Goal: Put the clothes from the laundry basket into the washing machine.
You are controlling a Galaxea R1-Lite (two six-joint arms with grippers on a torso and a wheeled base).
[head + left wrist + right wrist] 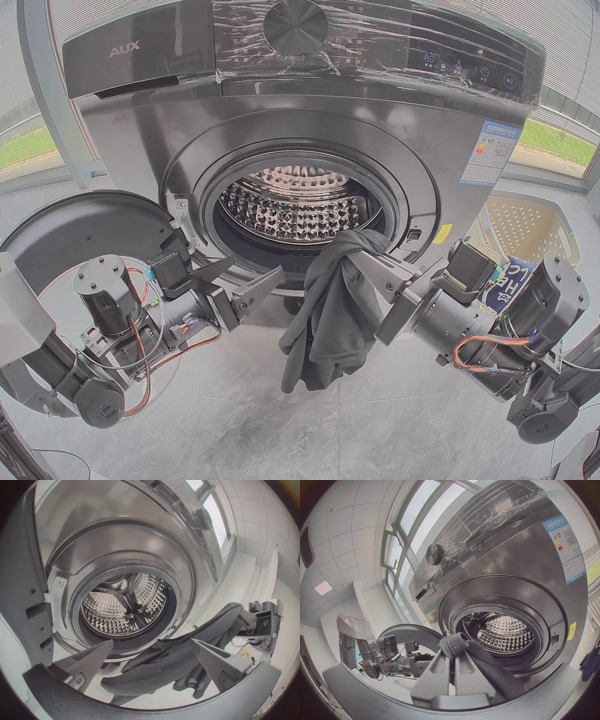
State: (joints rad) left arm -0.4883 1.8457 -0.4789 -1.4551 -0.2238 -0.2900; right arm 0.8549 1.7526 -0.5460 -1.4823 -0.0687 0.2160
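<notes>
The washing machine's round door [81, 231] is swung open to my left. My left gripper [256, 267] hovers just before the lower left of the porthole, fingers spread, nothing between them. On the washing machine [300, 125] itself I count one drum [294, 206], and through the opening I see its dimpled steel wall. One dark grey hoodie [334, 312] hangs at the porthole's lower right rim, outside the drum, with most of it drooping toward the floor. My right gripper [369, 259] has its fingers pressed together on the hoodie's ribbed top edge. Right of the machine stands one beige laundry basket [531, 228] holding one dark blue garment [509, 281] with white lettering. That makes two garments and two grippers.
</notes>
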